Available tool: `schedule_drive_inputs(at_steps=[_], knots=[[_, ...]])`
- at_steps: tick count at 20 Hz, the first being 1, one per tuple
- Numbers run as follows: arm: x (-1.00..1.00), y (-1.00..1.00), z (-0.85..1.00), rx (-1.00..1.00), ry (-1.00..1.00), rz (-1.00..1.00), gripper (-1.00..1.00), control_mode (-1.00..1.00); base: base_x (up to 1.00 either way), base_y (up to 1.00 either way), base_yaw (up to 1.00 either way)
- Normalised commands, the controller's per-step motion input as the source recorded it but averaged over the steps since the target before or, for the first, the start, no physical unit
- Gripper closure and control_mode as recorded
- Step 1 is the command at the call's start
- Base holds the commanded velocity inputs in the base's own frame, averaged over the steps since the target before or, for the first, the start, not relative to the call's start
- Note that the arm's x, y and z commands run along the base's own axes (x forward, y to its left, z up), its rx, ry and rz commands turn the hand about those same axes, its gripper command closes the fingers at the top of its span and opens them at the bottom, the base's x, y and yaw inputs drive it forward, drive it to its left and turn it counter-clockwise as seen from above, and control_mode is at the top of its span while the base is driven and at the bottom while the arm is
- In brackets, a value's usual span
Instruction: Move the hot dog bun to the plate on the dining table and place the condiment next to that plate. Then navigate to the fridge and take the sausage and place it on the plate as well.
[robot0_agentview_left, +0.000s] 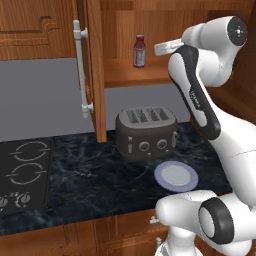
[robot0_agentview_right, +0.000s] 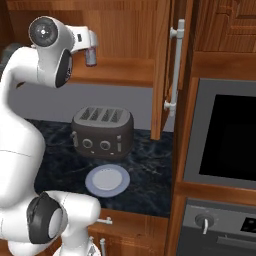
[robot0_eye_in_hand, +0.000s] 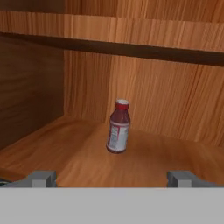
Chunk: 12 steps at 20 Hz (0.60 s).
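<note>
Standing upright on open cabinet (robot0_agentview_left: 95, 75) shelf: condiment (robot0_eye_in_hand: 118, 127); tool (robot0_eye_in_hand: 111, 178) fingers apart, nothing held.

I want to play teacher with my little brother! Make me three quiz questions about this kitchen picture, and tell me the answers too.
1. True or false: the small dark red bottle with a white label stands upright on the wooden cabinet shelf.
2. What sits on the black marbled counter just in front of the dark grey four-slot toaster? A) a yellow bun B) a small blue-grey round plate C) a green cup
3. Fill in: the robot's two-finger gripper is ____, with nothing between its fingers.

Key: 1 true. 2 B, the plate. 3 open.
</note>
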Motion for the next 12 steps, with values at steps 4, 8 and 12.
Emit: schedule_drive_inputs(at_steps=[4,8,12], knots=[[0.5,0.0,0.0,0.0,0.01,0.0,-1.0,-1.0,0.0,0.0,0.0],[0.34,0.0,-0.02,0.0,0.01,0.0,-1.0,-1.0,0.0,0.0,0.0],[0.31,0.0,-0.09,0.0,-0.1,0.0,-1.0,-1.0,0.0,0.0,0.0]])
